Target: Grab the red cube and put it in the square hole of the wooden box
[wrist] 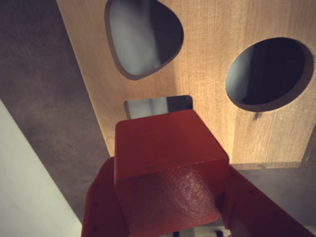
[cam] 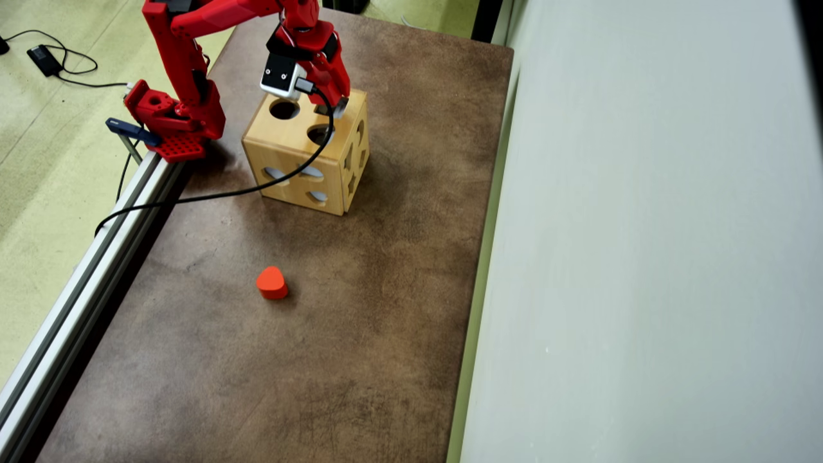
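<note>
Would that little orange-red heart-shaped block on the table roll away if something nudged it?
Probably not far: the heart block seems to rest on a flat face, so it would likely slide on the brown table. It looks solid and stiff, so likely not fragile. Its rounded sides could make gripping slippery.

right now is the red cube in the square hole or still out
Out: the red cube sits in the gripper above the wooden box, its square hole showing just beyond it.

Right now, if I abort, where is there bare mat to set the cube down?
Broad bare mat lies below the heart block and right of the wooden box. It is crowded at the box top, under the pincer holding the red cube.
</note>
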Action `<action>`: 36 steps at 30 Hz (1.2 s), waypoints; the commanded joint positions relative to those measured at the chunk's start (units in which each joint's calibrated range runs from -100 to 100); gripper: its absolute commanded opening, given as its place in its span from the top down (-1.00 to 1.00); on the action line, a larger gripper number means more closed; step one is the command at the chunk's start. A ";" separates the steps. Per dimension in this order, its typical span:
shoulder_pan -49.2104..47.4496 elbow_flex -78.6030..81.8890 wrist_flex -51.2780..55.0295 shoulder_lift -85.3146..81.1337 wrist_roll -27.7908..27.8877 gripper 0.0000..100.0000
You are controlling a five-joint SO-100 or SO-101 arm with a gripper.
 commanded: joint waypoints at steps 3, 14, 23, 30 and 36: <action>-0.36 -1.70 0.10 0.13 1.22 0.94; -0.36 -0.18 -0.55 3.69 1.47 0.94; -0.36 -0.18 0.10 3.78 1.51 0.93; -0.51 1.08 0.18 3.78 1.56 0.74; -3.11 2.33 0.18 3.69 1.56 0.51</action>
